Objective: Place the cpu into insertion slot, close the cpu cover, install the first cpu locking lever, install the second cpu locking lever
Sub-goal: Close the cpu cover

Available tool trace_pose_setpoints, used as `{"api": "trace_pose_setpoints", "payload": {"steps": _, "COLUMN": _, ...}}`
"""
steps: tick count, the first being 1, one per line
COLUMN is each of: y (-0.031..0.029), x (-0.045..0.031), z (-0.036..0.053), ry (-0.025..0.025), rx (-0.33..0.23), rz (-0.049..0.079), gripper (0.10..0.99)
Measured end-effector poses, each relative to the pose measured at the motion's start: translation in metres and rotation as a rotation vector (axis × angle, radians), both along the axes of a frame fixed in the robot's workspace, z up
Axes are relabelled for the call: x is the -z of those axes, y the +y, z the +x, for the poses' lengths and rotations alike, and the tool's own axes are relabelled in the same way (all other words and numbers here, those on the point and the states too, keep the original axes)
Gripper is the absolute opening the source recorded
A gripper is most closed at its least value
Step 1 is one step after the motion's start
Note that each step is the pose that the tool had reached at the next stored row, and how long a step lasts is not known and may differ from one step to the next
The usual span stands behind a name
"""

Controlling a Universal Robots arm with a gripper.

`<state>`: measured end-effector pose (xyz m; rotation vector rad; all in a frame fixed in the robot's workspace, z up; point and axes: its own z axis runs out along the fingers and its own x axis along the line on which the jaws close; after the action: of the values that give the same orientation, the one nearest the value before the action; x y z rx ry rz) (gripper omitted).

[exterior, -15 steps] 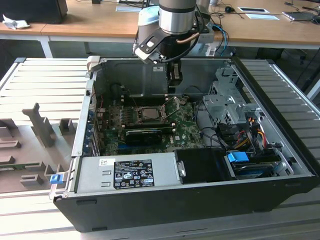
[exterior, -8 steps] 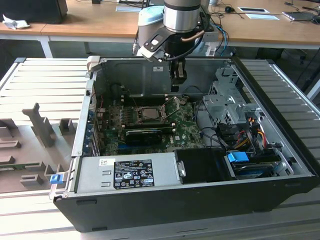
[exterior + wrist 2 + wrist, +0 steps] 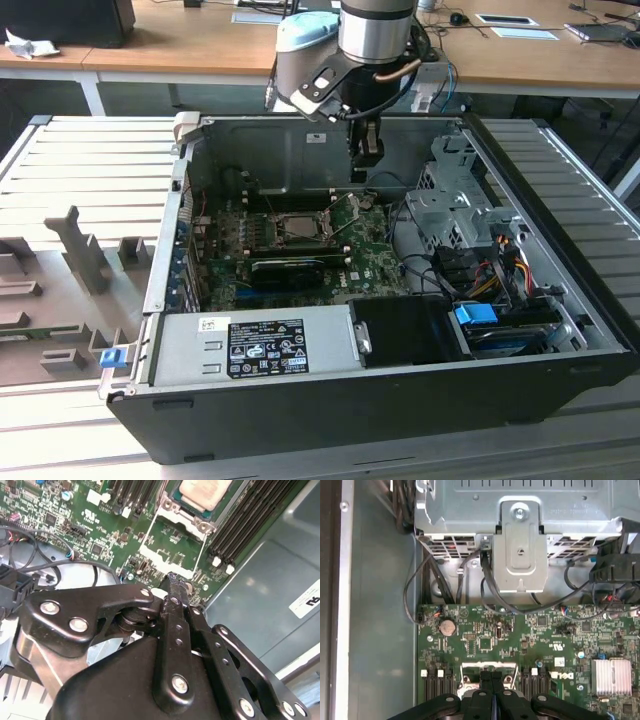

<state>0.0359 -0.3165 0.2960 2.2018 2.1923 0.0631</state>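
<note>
1. cpu (image 3: 205, 492): smooth, dull pale metal top.
2. cover (image 3: 162, 557): bare silvery metal, slight sheen.
3. gripper (image 3: 173, 580): black, semi-gloss, shiny steel screws.
4. board (image 3: 485, 640): green, glossy.
5. case (image 3: 375, 630): matt grey sheet metal.
6. cables (image 3: 483, 577): black matt plastic sheath.
7. desk (image 3: 200, 40): smooth light wood.

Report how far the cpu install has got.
Done: the cpu sits in the insertion slot. In hand: the gripper, fingers shut, hovers close to the outer edge of the cpu cover, which lies flipped open over the board. Left: closing the cover, then both locking-lever steps.
</note>
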Motion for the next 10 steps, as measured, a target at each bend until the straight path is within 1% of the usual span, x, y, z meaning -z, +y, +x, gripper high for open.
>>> {"api": "trace_pose_setpoints", "payload": {"steps": 6, "y": 0.0005, "x": 0.0004, "z": 0.0096, "ry": -0.0001, "rx": 0.000, "rz": 0.000, "gripper": 0.106}}
{"api": "trace_pose_setpoints", "payload": {"steps": 10, "y": 0.0008, "x": 0.0005, "z": 0.0133, "ry": 0.0000, "rx": 0.000, "rz": 0.000, "gripper": 0.106}}
